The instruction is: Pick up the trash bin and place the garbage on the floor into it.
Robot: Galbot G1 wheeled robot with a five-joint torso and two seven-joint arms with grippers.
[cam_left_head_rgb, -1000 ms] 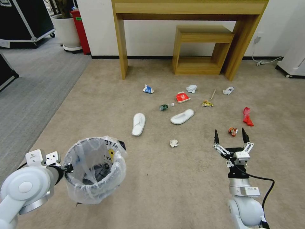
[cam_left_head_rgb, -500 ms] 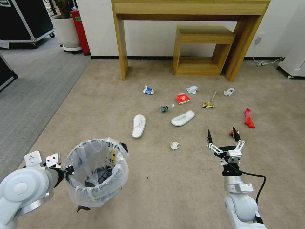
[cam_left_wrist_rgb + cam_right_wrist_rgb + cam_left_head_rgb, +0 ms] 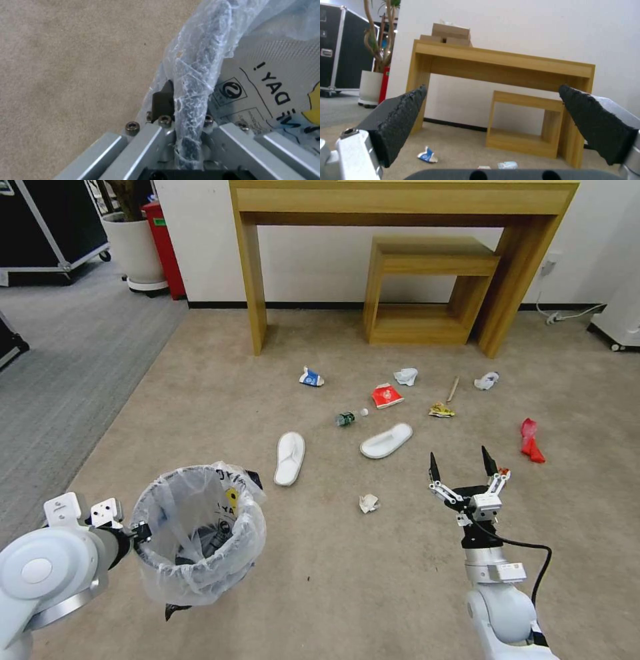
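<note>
Right gripper hangs above the carpet with its two black fingers spread wide and nothing between them. The right arm extends forward and low from the robot's right side, wrist roughly level, fingertips aimed ahead toward the wooden desk at the wall.

Immediately beside the right fingertip lies a small red and orange wrapper, partly hidden behind that finger. To the gripper's left and slightly nearer the robot sits a white tissue wad. Just ahead and left lies a white slipper; a second slipper lies farther left. Beyond these, toward the desk: small clear bottle, red paper cup, blue-white carton, yellow wrapper, wooden stick, two more white wads. A red wrapper lies to the gripper's right.

Left gripper is closed on the rim of the trash bin, pinching rim and bag liner together. The left arm is bent, holding the bin well to the left of the right gripper; the bin appears lifted, though that is not certain.

Judged step: the bin pickup is done; litter collection is beginning, with all pieces on the floor. The next move calls for lowering the open fingers over one near piece, probably the adjacent wrapper, and closing on it without pushing it across the carpet.
</note>
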